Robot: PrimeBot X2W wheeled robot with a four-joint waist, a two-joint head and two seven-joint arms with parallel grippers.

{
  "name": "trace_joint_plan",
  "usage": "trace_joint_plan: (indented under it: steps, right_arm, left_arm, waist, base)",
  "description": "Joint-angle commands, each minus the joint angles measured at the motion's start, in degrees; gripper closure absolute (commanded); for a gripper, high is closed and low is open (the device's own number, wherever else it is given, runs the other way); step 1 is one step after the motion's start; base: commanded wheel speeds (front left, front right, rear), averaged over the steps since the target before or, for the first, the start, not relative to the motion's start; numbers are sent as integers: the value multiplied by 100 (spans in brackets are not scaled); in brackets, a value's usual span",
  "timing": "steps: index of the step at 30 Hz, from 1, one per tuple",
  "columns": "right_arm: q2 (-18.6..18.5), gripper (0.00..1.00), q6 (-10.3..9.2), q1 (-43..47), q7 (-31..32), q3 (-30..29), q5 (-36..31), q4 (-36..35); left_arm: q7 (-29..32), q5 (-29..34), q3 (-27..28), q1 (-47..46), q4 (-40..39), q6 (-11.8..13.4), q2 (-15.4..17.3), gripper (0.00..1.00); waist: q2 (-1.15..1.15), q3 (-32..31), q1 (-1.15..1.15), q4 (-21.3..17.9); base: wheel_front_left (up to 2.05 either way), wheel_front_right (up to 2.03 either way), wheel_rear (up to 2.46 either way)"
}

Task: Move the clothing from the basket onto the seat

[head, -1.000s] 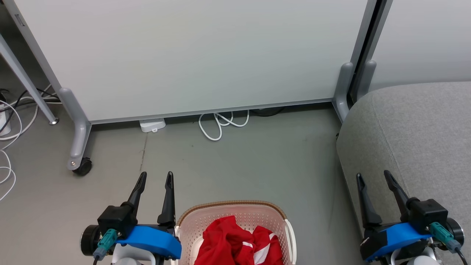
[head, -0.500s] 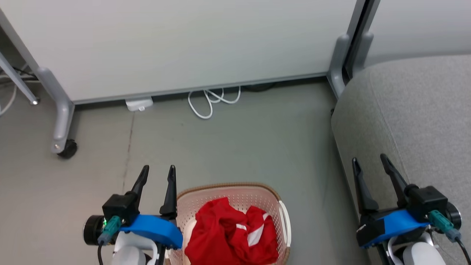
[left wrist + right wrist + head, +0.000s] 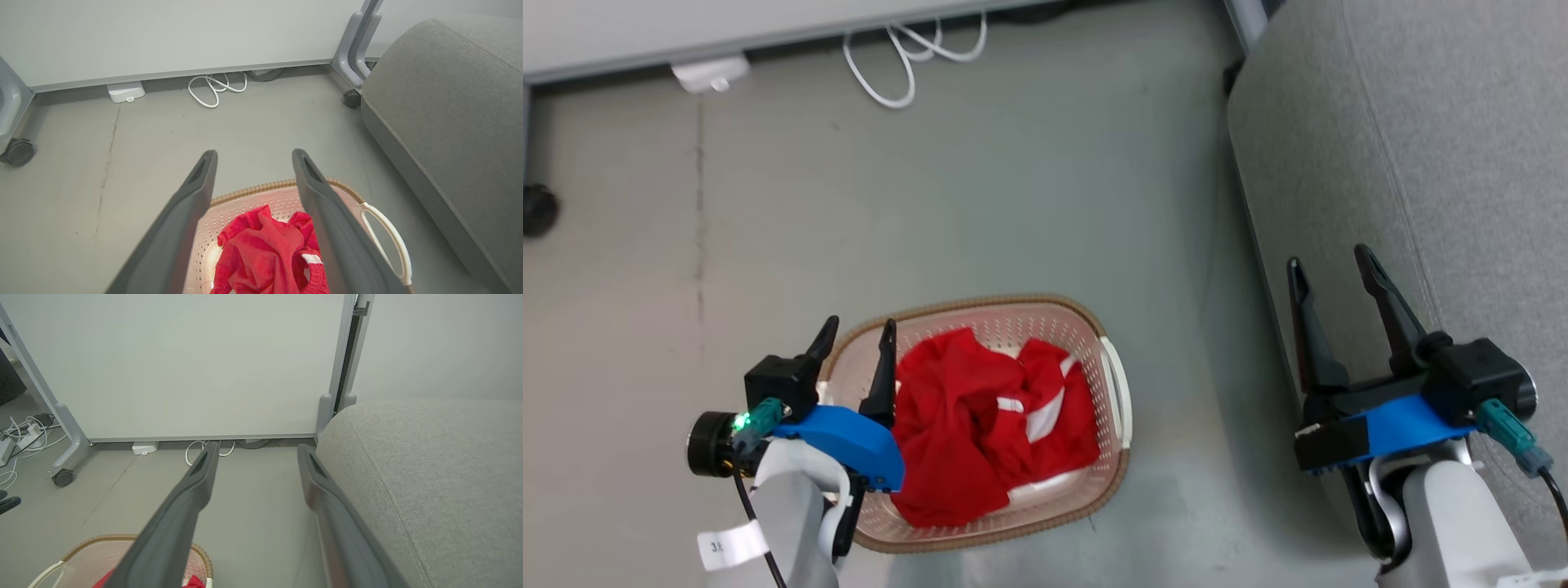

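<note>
Crumpled red, white-trimmed fabric clothing (image 3: 988, 416) is contained in the cream perforated plastic basket (image 3: 980, 304), lower centre; the grey upholstered seat (image 3: 1445, 147) is seen at right. The left hand (image 3: 860, 324) and right hand (image 3: 1327, 257) are spread apart, empty.

Forearm tag (image 3: 721, 545) — seemingly "38"

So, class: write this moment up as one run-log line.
left hand open near cream perforated plastic basket | right hand open near grey fabric seat | red fabric clothing in basket, not yet grasped
</note>
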Motion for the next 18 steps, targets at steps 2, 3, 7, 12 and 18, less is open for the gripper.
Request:
trace_joint_plan:
  steps: [2,3,7,12,18]
  right_arm:
    - [-11,0,1,-233,-74,107,53,-8]
    - [-12,0,1,-284,-89,131,64,-2]
    - [-10,0,1,-446,-136,188,123,17]
    - [-11,0,1,-572,-209,259,228,60]
    - [-10,0,1,-666,-249,348,349,115]
  left_arm:
    - [-16,5,-40,-298,266,-28,95,0]
    - [-16,9,-57,-365,363,-32,114,0]
    - [-16,21,-122,-565,660,-37,172,0]
    - [93,69,-401,-823,1145,-65,280,0]
    - [192,-4,-645,-1034,1613,-59,375,0]
  waist:
    - [0,692,-1,-401]
    - [0,792,-1,-447]
    - [0,1054,-1,-568]
    - [0,1400,-1,-746]
    - [0,1665,-1,-907]
  base:
    - [0,0,0]
    - [0,0,0]
    - [0,0,0]
    - [0,0,0]
    - [0,0,0]
